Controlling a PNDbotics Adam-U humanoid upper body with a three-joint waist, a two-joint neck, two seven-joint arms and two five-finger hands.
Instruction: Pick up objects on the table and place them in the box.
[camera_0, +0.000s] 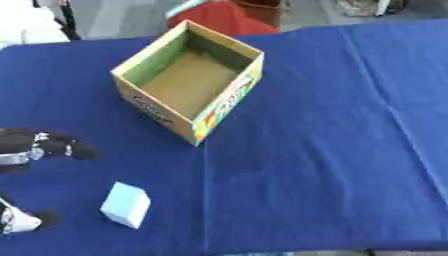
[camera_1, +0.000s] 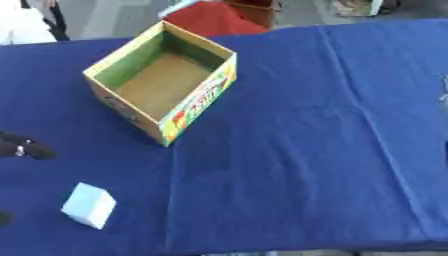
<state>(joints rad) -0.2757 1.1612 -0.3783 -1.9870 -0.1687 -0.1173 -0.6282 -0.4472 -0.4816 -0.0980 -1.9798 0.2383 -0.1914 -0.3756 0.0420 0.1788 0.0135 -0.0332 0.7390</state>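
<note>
Blue cloth covers the table (camera_0: 350, 150). Cardboard box (camera_0: 189, 80) stands open at far left — nothing visible inside, so by my reading no placing is done yet. One pale blue block (camera_0: 125, 204) lies near left, untouched. Left hand (camera_0: 35, 145) sits at the left edge, just far-left of the block, apart from it — fingers open, holding nothing. Right hand unseen.
</note>
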